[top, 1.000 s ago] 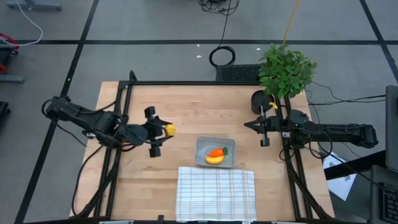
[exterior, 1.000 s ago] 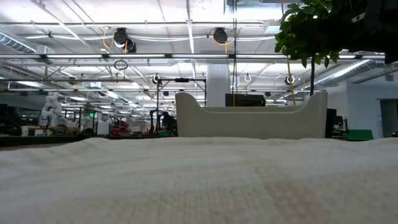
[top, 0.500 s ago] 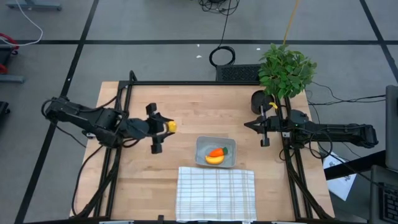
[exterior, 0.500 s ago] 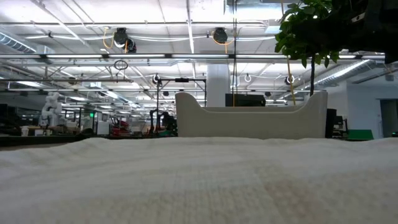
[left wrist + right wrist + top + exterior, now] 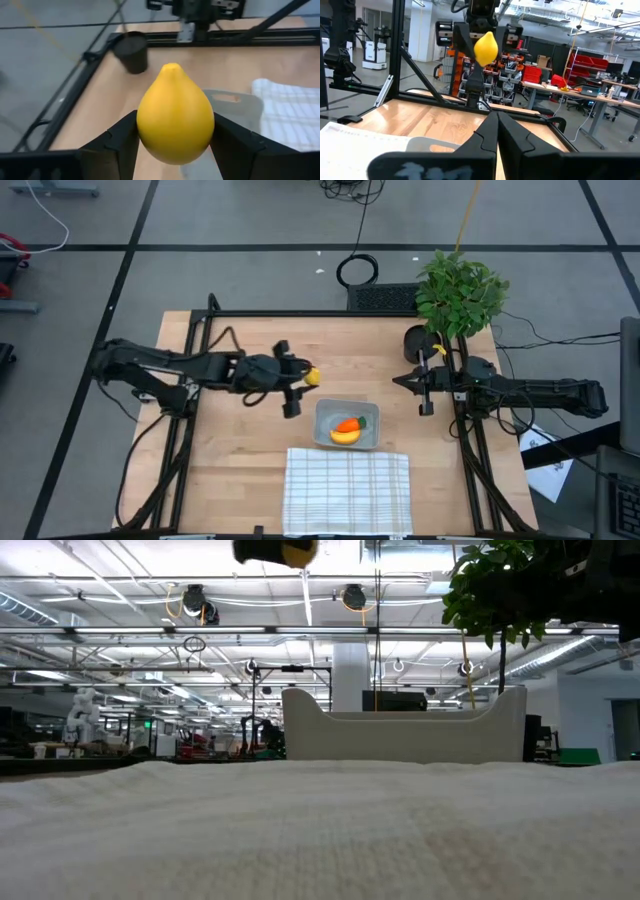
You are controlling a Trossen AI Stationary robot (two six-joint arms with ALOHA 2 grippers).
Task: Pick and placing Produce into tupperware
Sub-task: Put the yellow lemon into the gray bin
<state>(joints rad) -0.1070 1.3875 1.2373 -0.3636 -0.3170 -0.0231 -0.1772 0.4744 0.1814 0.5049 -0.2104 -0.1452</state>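
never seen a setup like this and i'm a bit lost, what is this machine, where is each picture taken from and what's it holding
It is a robot with two dark arms at a wooden table. Each arm ends in a two-finger gripper.

One picture looks straight down from above. One sits at table height, so the white checked cloth fills most of it. The other two come from cameras on the arms' wrists.

The left gripper is clamped on a yellow lemon, held in the air close to the grey plastic tub. The left wrist picture shows the lemon squeezed between that arm's fingers.

In the tub lie a carrot and a banana. The right gripper is shut, holds nothing and waits by the potted plant.
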